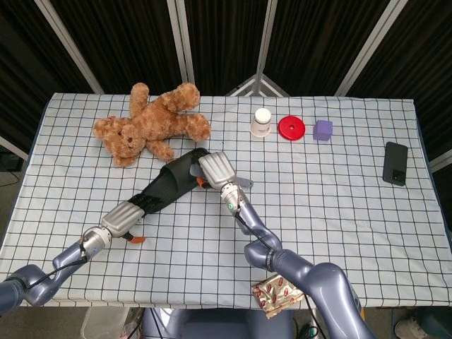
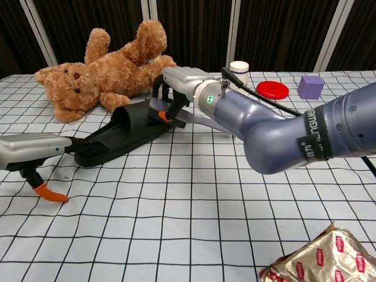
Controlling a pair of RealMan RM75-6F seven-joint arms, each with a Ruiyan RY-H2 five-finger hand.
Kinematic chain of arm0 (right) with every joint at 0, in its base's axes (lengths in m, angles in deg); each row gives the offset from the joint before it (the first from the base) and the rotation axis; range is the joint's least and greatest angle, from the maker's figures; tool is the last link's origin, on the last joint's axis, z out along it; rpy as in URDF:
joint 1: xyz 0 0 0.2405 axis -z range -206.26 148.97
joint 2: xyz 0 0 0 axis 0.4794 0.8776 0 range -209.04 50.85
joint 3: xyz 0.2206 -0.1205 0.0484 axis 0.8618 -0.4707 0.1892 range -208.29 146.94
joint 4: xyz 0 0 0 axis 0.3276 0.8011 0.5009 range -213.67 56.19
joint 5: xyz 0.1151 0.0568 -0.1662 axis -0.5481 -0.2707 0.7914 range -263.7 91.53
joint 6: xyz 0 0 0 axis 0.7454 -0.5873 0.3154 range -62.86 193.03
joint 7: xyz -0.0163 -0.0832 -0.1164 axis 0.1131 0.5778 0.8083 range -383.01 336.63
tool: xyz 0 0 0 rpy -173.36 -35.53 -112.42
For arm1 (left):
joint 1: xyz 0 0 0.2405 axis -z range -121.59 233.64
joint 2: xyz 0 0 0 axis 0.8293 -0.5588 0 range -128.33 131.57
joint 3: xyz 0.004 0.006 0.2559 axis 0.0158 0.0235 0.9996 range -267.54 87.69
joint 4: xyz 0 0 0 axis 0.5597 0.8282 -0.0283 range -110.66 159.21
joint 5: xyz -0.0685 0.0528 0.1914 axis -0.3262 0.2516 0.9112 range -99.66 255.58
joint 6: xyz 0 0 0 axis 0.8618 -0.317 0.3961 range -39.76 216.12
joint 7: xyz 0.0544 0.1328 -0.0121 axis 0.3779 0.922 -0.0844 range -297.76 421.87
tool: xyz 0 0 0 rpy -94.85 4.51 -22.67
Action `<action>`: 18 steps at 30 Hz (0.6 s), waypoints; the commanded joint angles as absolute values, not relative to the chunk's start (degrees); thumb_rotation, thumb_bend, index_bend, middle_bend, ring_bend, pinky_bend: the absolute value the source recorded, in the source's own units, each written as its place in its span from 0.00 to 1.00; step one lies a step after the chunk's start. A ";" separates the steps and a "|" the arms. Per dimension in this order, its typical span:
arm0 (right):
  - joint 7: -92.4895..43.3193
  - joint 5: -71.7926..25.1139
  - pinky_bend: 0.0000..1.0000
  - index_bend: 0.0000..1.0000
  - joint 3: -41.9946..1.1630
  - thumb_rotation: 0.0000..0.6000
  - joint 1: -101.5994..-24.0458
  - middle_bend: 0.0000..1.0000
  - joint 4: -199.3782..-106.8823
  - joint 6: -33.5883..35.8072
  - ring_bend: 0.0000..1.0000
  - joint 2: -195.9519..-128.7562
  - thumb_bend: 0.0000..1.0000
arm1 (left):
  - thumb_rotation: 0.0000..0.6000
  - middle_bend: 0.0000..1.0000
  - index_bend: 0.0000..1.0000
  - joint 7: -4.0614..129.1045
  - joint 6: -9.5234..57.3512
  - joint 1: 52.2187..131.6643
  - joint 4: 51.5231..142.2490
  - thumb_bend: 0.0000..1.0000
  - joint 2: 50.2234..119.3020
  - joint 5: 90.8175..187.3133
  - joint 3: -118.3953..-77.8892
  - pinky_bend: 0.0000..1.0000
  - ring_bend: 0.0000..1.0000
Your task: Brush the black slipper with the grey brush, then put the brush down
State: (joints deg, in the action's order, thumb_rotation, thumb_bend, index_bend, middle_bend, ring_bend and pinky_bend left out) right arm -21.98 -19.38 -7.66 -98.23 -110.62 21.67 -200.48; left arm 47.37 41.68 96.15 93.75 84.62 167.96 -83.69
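Black slipper [image 1: 169, 185] lies flat on the checked desk [image 1: 339, 191], running diagonally, toe end up near the teddy bear [image 1: 152, 123], heel end down toward the left hand [image 1: 125, 217]. In the chest view the slipper [image 2: 120, 134] sits just in front of the bear [image 2: 103, 70], close to it; whether they touch cannot be told.

Right hand [image 1: 215, 169] is over the toe end of the slipper, fingers curled round the grey brush [image 2: 191, 120]. Brush handle sticks out to the right of the hand, above the cloth; brush head is mostly hidden under the fingers, at the slipper's upper edge. Bristle contact with the slipper cannot be confirmed. Chest view shows the same hand [image 2: 182, 82] palm down, closed on the brush.

Left hand rests at the slipper's heel end, fingers reaching onto the black sole edge. In the chest view the left hand [image 2: 32, 150] lies low over the desk, one orange fingertip [image 2: 47, 192] pointing down to the cloth. Whether it actually grips the slipper cannot be told.

Elsewhere on the desk: white lidded bottle [image 1: 262, 122], red disc [image 1: 290, 128], purple cube [image 1: 323, 130] in a row at the far side; black phone [image 1: 395, 163] at the right edge; foil snack packet [image 1: 281, 294] at the near edge.
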 commanded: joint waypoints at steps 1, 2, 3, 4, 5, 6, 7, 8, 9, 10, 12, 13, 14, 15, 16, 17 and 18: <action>-21.64 -19.35 0.54 0.80 -7.99 1.00 -97.40 0.68 -110.72 21.44 0.59 -199.69 0.46 | 0.96 0.05 0.05 47.71 41.18 95.90 94.39 0.30 84.20 168.01 -83.60 0.07 0.06; -21.47 -19.31 0.54 0.80 -8.05 1.00 -97.16 0.68 -110.97 21.21 0.59 -199.39 0.46 | 0.96 0.05 0.05 47.82 40.96 95.83 94.66 0.30 84.04 168.05 -83.59 0.07 0.06; -21.32 -19.28 0.54 0.80 -8.07 1.00 -96.91 0.68 -111.38 20.89 0.59 -199.08 0.46 | 0.95 0.04 0.05 47.93 40.73 95.75 94.94 0.29 83.87 168.10 -83.58 0.07 0.06; -21.03 -19.21 0.54 0.80 -8.09 1.00 -96.51 0.68 -112.26 20.32 0.59 -198.52 0.46 | 0.94 0.04 0.05 48.09 40.28 95.61 95.42 0.26 83.61 168.20 -83.59 0.07 0.06; -20.76 -19.14 0.54 0.80 -8.13 1.00 -96.22 0.68 -113.03 19.87 0.59 -198.09 0.46 | 0.93 0.04 0.04 48.18 39.89 95.50 95.79 0.25 83.42 168.31 -83.59 0.07 0.06; -20.41 -19.00 0.54 0.80 -8.21 1.00 -95.87 0.68 -113.99 19.29 0.59 -197.56 0.46 | 0.92 0.03 0.03 48.31 39.43 95.37 96.14 0.20 83.24 168.45 -83.61 0.07 0.06; -19.75 -18.68 0.54 0.80 -8.43 1.00 -95.21 0.68 -115.86 18.18 0.59 -196.62 0.46 | 0.90 0.03 0.02 48.57 38.43 95.11 96.66 0.15 82.94 168.83 -83.62 0.07 0.05; -19.20 -18.40 0.54 0.80 -8.62 1.00 -94.68 0.68 -117.33 17.26 0.59 -195.90 0.46 | 0.88 0.02 0.00 48.60 37.50 94.88 97.04 0.11 82.75 169.20 -83.65 0.07 0.05; -18.11 -17.85 0.54 0.80 -9.06 1.00 -93.69 0.68 -119.91 15.61 0.59 -194.62 0.46 | 0.86 0.01 0.00 48.32 35.81 94.44 97.70 0.10 82.42 169.94 -83.63 0.07 0.05; -17.22 -17.40 0.54 0.80 -9.45 1.00 -92.89 0.68 -121.92 14.31 0.59 -193.60 0.46 | 0.82 0.01 0.00 47.91 34.39 94.09 98.20 0.08 82.12 170.59 -83.59 0.07 0.04; -15.07 -16.61 0.54 0.80 -10.30 1.00 -91.00 0.68 -126.47 11.70 0.59 -191.25 0.46 | 0.76 0.00 0.00 46.94 31.00 93.24 99.29 0.06 81.35 172.24 -83.40 0.07 0.03; -13.86 -16.29 0.54 0.80 -10.71 1.00 -89.81 0.68 -129.13 10.16 0.59 -189.85 0.46 | 0.73 0.00 0.00 46.41 28.79 92.68 100.05 0.05 80.77 173.38 -83.22 0.07 0.02; -13.24 -16.18 0.54 0.80 -10.92 1.00 -89.14 0.68 -130.59 9.38 0.59 -189.08 0.46 | 0.69 0.00 0.00 46.11 27.55 92.36 100.48 0.04 80.44 174.00 -83.12 0.07 0.01; -12.04 -16.17 0.54 0.80 -11.32 1.00 -87.77 0.68 -133.65 8.12 0.59 -187.53 0.46 | 0.67 0.00 0.00 45.50 24.99 91.66 101.39 0.04 79.68 175.31 -82.84 0.07 0.01; -10.21 -16.50 0.54 0.80 -11.80 1.00 -85.74 0.68 -138.35 6.53 0.59 -185.11 0.46 | 0.63 0.00 0.00 44.76 21.97 90.75 102.43 0.04 78.58 176.88 -82.34 0.07 0.01; -8.93 -16.85 0.54 0.80 -12.11 1.00 -84.54 0.68 -141.29 5.80 0.59 -183.54 0.46 | 0.61 0.00 0.00 44.38 20.24 90.17 103.02 0.04 77.90 177.67 -82.08 0.07 0.01; -7.60 -17.33 0.54 0.80 -12.40 1.00 -83.36 0.68 -144.13 5.12 0.59 -181.98 0.46 | 0.58 0.00 0.00 44.17 18.59 89.55 103.61 0.04 77.16 178.34 -81.82 0.07 0.00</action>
